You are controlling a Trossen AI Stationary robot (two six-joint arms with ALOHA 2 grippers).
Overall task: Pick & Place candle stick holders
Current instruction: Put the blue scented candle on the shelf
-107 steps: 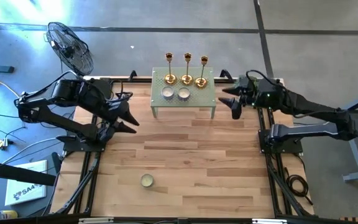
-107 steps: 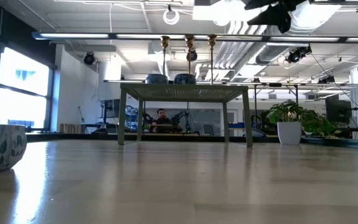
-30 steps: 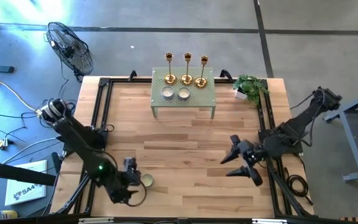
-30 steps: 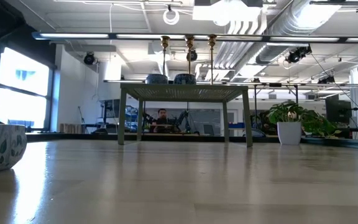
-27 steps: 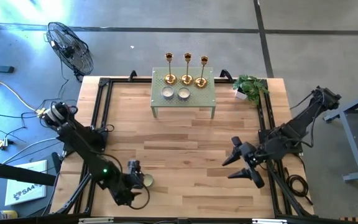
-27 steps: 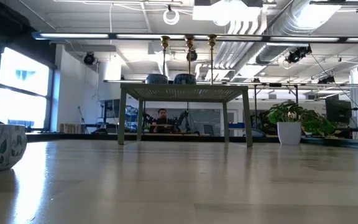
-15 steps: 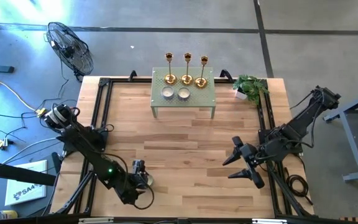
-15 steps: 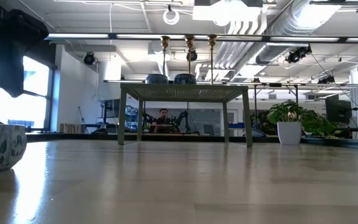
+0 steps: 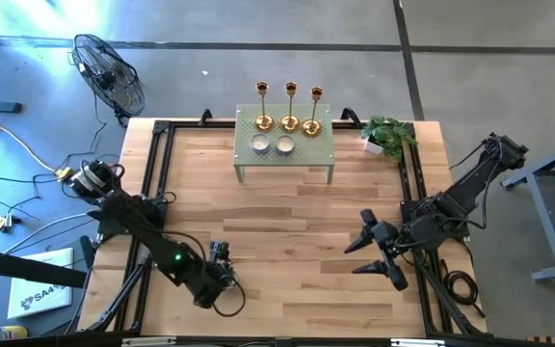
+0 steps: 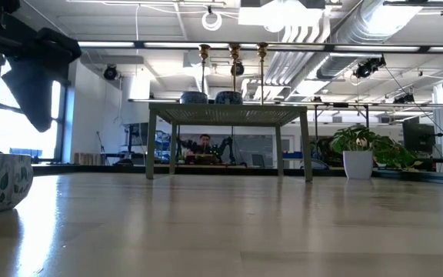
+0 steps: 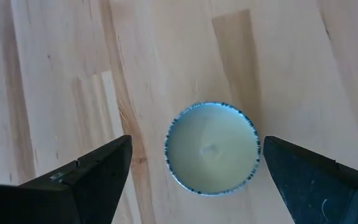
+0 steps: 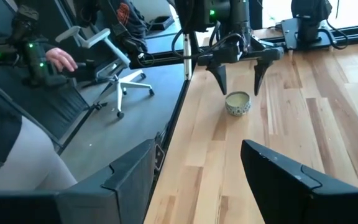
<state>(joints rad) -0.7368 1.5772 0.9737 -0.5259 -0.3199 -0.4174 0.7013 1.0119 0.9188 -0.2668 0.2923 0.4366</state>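
Gleaming gold candle stick holders point(image 9: 289, 108), wood table point(image 9: 287, 222)

- Three shiny gold metal candlesticks point(image 9: 289, 108): bright gold all over, glinting.
- Small pale green shelf-like stand point(image 9: 284, 157): muted green top and legs.
- Two round grey-white candle cups point(image 9: 272, 146): pale inside.
- Small round ceramic bowl point(image 11: 212, 148): cream inside, rim speckled dark blue; a blue-grey leaf pattern on white outside.
- Light wooden plank table point(image 9: 287, 231): honey-tan boards, streaked grain.
- Potted plant point(image 9: 386, 133): green leaves, white pot.
- Both arms' fingers point(image 11: 92, 174): matte black.
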